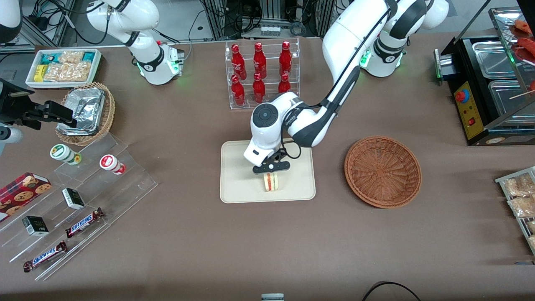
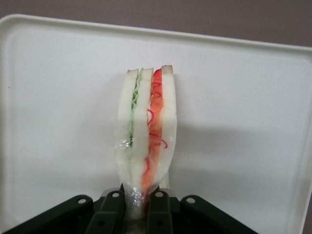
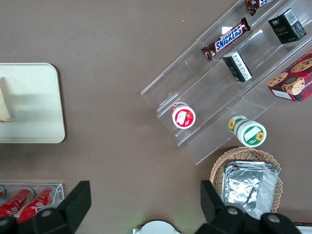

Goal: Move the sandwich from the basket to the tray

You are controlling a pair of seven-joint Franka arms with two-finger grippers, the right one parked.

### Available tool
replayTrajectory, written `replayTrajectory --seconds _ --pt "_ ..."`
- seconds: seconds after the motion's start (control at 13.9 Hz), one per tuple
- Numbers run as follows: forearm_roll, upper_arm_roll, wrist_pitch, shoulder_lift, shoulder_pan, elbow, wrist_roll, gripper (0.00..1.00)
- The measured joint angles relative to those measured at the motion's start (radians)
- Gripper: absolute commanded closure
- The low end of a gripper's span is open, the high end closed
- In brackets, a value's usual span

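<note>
The sandwich (image 1: pixel 271 182) is a small white wedge with red and green layers, standing over the cream tray (image 1: pixel 238 184). My left gripper (image 1: pixel 271 170) is directly above it and shut on its top end. In the left wrist view the black fingers (image 2: pixel 161 207) pinch the sandwich (image 2: pixel 146 136) by its narrow wrapped end, with the tray (image 2: pixel 243 122) under it. I cannot tell whether the sandwich touches the tray. The reddish-brown basket (image 1: pixel 382 171) sits empty beside the tray, toward the working arm's end of the table. The right wrist view shows the tray (image 3: pixel 34 102) and a sliver of the sandwich (image 3: pixel 4 105).
A clear rack of red bottles (image 1: pixel 261 73) stands farther from the front camera than the tray. A clear stepped stand with snacks (image 1: pixel 75 200) and a tan basket of foil trays (image 1: pixel 87 110) lie toward the parked arm's end. A black food warmer (image 1: pixel 489 83) stands at the working arm's end.
</note>
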State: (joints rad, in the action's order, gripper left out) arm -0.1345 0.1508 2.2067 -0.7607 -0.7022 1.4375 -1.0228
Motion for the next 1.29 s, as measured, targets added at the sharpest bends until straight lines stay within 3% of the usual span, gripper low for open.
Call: replayTrajectory --seconds 0.14,0.22,0.29,0.36,0.86,1.29 --pt "0.000 0.000 0.000 -0.010 -0.012 0.000 0.000 1.00" --pt "-0.002 0.000 0.000 -0.012 -0.017 0.000 0.000 0.71" --pt "-0.005 0.000 0.000 -0.012 -0.019 -0.001 0.000 0.12" --pt "-0.006 0.000 0.000 -0.012 -0.019 -0.001 0.000 0.00" --pt "-0.014 -0.004 0.000 0.003 -0.016 -0.024 -0.003 0.00" --pt "-0.014 -0.020 -0.115 0.186 0.066 -0.035 -0.077 0.00"
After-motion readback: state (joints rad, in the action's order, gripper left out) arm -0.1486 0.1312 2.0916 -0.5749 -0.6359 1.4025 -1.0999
